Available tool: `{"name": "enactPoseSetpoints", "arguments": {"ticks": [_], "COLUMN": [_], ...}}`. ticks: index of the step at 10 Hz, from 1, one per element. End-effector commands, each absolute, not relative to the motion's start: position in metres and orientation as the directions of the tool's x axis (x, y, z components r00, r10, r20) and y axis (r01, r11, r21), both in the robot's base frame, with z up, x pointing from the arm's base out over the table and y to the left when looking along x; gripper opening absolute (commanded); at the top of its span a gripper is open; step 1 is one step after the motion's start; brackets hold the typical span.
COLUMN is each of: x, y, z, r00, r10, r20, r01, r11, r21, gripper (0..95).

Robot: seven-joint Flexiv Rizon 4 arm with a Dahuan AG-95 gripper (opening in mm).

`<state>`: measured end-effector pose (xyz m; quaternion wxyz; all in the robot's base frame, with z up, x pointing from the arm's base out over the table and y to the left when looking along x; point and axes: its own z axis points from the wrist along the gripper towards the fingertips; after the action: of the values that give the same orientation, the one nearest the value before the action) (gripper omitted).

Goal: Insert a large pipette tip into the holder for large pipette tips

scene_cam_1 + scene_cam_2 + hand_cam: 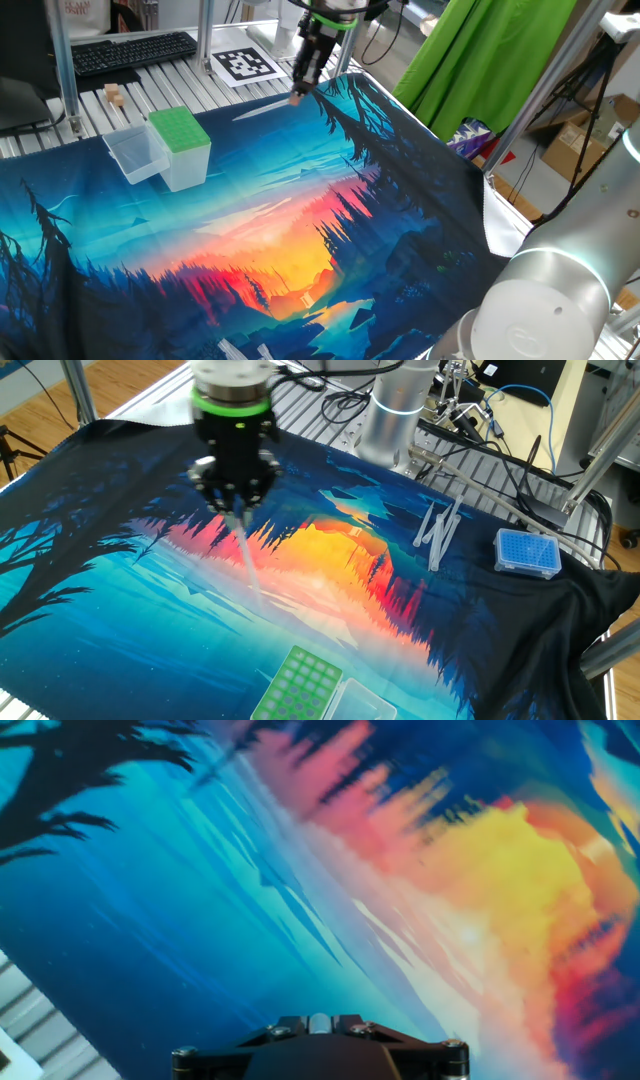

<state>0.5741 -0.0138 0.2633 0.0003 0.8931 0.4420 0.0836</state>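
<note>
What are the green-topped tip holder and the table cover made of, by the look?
Holder for large pipette tips: looks like moulded plastic, with an opaque bright green perforated top and frosted translucent whitish sides. Table cover: apparently printed fabric with a matte sunset-forest print; it drapes and creases over the table edge.

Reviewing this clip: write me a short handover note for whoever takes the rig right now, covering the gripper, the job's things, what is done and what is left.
Gripper: shut on the large pipette tip, held by its wide end, raised over the printed cloth.
Tip: hangs slanted from the fingers, point free and off the cloth.
Holder for large pipette tips: green-topped box near the cloth's edge, its clear lid open; the tip is still well away from it.
Spare tips and a blue box lie on the far side of the cloth.
Done: tip picked up.
Left: carry it over the green holder, line it up with a hole, lower it in, release.
</note>
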Motion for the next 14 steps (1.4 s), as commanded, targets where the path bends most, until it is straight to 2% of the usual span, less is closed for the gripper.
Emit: {"name": "enactPoseSetpoints", "arguments": {"ticks": [1, 5, 10, 12, 14], "x": [0.569, 0.557, 0.552, 0.552, 0.552], "y": [0.0, 0.025, 0.039, 0.039, 0.039], "z": [0.268, 0.278, 0.266, 0.266, 0.266], "r00": [0.614, 0.633, 0.681, 0.679, 0.691], "r10": [0.776, 0.76, 0.726, 0.728, 0.719], "r20": [0.142, 0.147, 0.093, 0.098, 0.077], "r01": [0.771, 0.745, 0.69, 0.693, 0.695], "r11": [-0.629, -0.65, -0.68, -0.679, -0.689], "r21": [0.102, 0.153, 0.247, 0.244, 0.206], "gripper": [0.0, 0.0, 0.0, 0.0, 0.0]}}
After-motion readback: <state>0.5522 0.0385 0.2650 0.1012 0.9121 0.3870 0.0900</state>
